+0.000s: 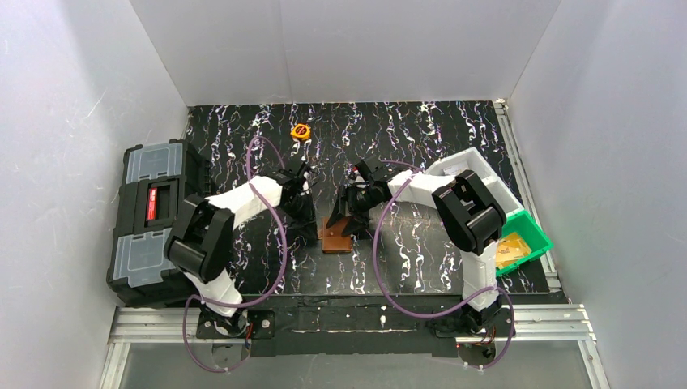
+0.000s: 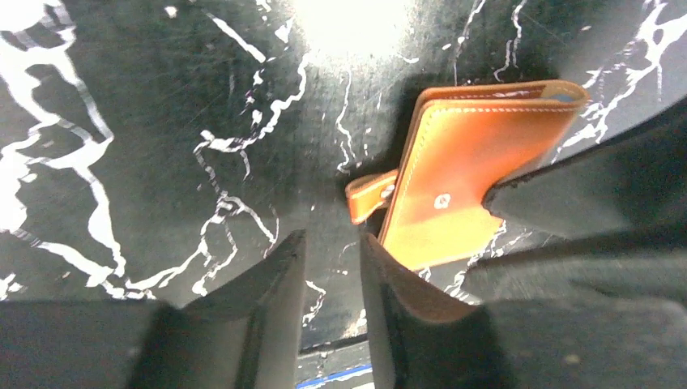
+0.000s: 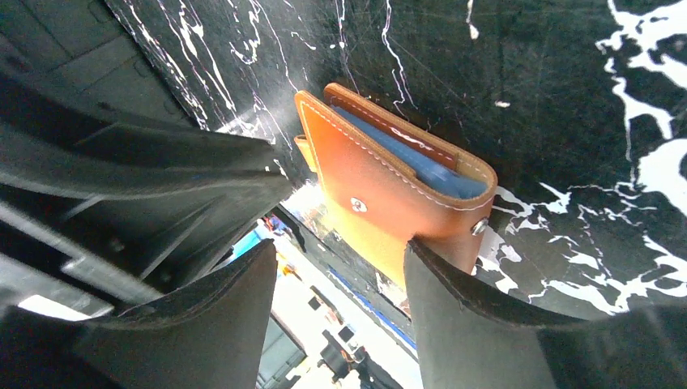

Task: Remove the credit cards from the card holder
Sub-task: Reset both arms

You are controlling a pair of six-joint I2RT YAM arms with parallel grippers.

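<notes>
While both arms are reaching in over the middle of the table (image 1: 421,259), a metal rail (image 1: 348,320) is running along its near edge, with purple cables (image 1: 381,275) looping above it. Past the rail, the black tabletop is showing white marbled veins and is catching a bright glare in the left wrist view. A black toolbox (image 1: 154,211) is sitting at the left edge, and a green bin (image 1: 536,237) and a white tray (image 1: 478,166) are sitting at the right. A small round orange thing (image 1: 300,130) is lying toward the far side. Plain white walls (image 1: 348,49) are closing in the table on three sides.

From above, the right claw's tips are showing over the card holder, but the contents of the green bin are too small to make out. The credit cards (image 3: 433,170) are showing only as a blue edge between the leaves of the card holder (image 3: 381,194); I cannot tell how many.

The card holder is lying folded near the table's middle, between the two claws, its snap strap sticking out unfastened. The left claw (image 2: 332,243) is standing slightly apart, gripping nothing, with the holder's corner right against one finger (image 2: 389,300), outside the gap. The right claw (image 3: 340,251) is standing wide apart, one finger (image 3: 470,316) pressing on the holder's edge, the other clear of it.
</notes>
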